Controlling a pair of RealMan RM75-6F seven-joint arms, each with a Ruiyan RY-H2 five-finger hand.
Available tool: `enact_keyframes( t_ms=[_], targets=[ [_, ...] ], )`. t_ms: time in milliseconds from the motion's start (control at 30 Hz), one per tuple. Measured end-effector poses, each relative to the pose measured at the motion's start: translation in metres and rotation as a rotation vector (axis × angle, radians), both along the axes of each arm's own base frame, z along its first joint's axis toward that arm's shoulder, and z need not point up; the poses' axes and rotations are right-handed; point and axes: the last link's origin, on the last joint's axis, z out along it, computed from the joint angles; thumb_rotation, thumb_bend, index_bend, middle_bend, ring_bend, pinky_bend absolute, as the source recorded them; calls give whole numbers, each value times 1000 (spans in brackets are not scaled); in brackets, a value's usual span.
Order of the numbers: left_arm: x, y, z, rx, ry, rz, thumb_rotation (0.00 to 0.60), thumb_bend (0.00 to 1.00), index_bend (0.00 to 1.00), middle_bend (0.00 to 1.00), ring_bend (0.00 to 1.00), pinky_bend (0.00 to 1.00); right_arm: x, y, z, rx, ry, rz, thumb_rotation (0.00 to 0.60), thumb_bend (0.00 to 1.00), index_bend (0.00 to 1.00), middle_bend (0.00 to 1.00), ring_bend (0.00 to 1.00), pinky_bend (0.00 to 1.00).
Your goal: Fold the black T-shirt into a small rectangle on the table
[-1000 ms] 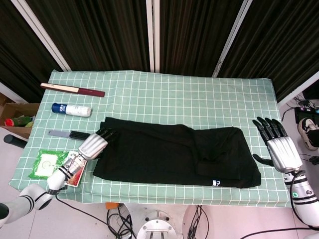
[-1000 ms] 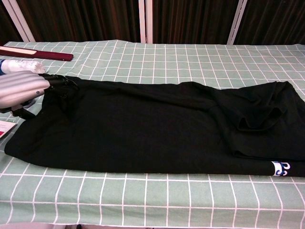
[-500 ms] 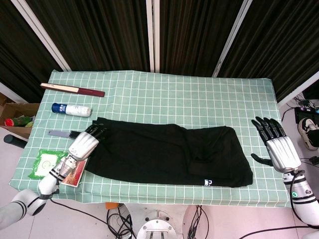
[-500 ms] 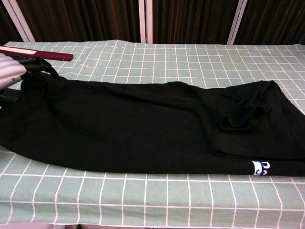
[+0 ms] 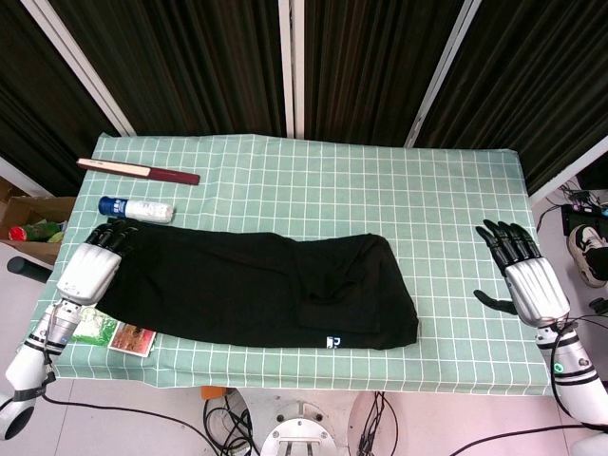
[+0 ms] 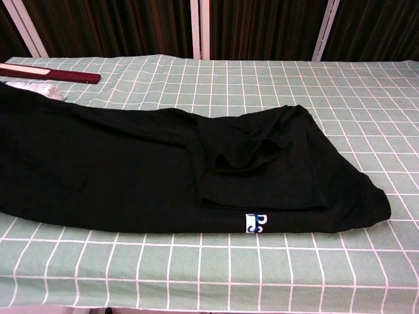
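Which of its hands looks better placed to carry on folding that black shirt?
Probably the left hand: it is at the black T-shirt's left end. The right hand is open over bare tablecloth, well clear of the shirt.

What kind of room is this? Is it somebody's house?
Probably a robot lab or test room, not a house: dark curtains hang behind the table, cables trail on the floor under it, and the black T-shirt lies on a checked cloth.

Table [image 5: 456, 204] under a green cloth with white grid, dark vertical curtains [image 5: 370, 66] with white frame strips behind. Pale floor around; cardboard box [image 5: 28, 228] at left, cables [image 5: 380, 418] below the near edge, a shoe [image 5: 591, 252] far right.
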Motion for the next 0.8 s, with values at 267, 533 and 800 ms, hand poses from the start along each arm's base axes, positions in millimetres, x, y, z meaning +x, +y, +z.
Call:
enact_keyframes(
  t_ms=[267, 533, 800],
  targets=[
    [50, 5, -8, -64, -135, -26, 600, 627, 611, 210, 128, 187, -7, 4, 10, -34, -23, -1, 600, 18, 0, 61, 29, 102],
    [147, 28, -49, -219, -190, -146, 600, 639, 611, 218, 129, 187, -14, 11, 32, -100, -44, 2, 600, 19, 0, 59, 21, 98],
    [240, 37, -107, -331, -154, -260, 600, 650, 611, 218, 128, 188, -18, 21, 47, -144, -52, 1, 600, 19, 0, 59, 21, 97]
  ],
)
